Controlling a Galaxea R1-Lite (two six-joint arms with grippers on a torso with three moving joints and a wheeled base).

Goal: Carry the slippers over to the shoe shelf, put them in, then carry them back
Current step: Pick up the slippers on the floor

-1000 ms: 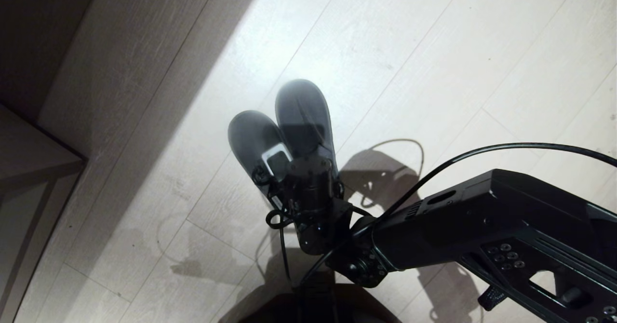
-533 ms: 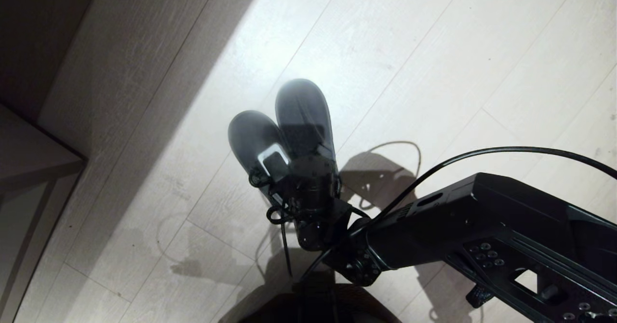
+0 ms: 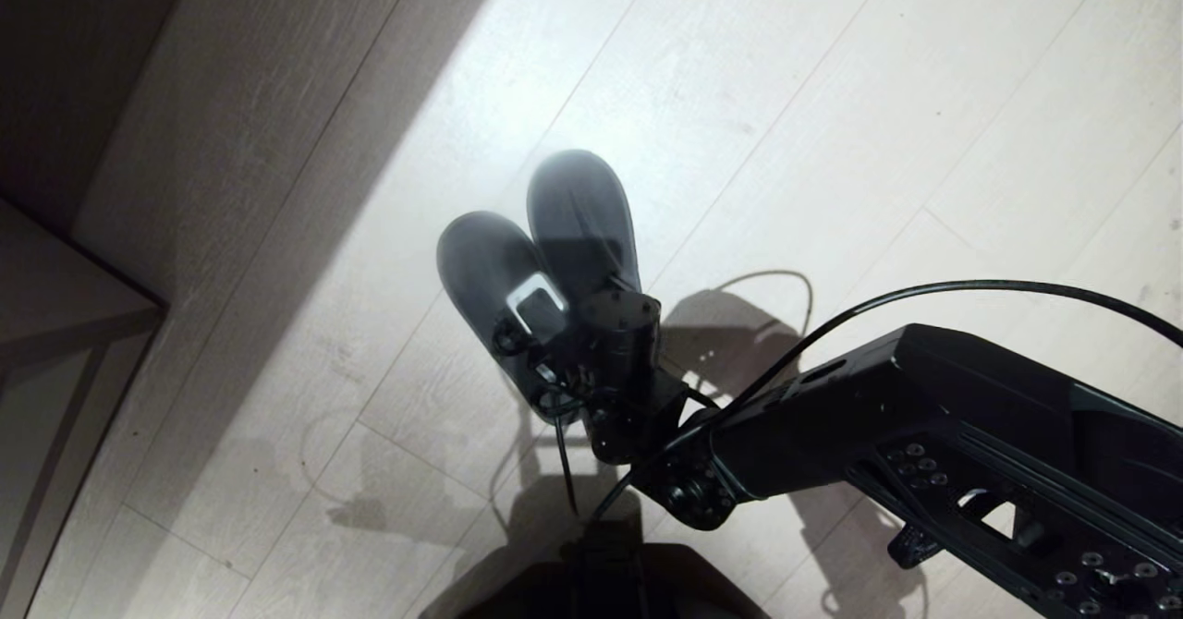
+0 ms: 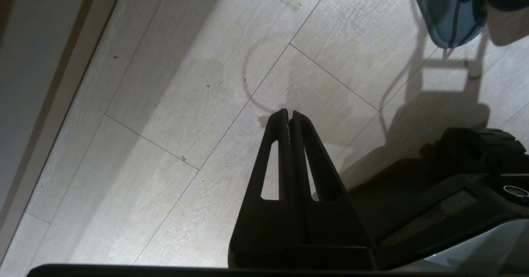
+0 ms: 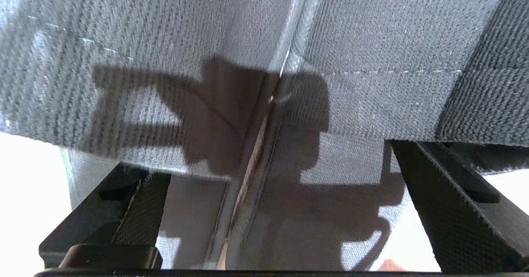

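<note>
1. Head view: the right arm (image 3: 924, 416) has shifted a little since a second ago, its wrist turned, while the slippers (image 3: 554, 231) lie where they lay.
2. Pale plank floor (image 3: 832, 92) carries the pair side by side, touching; a beige board edge (image 3: 74, 314) sits at far left.
3. Right tool (image 5: 268, 211) is spread wide, straddling both slippers, gripping nothing.
4. Left tool (image 4: 289, 115) hangs closed above the floor.

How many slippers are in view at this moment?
2. The slippers lie side by side on the floor, touching, the left one set nearer the robot. The open right gripper is directly over their heel ends.
</note>
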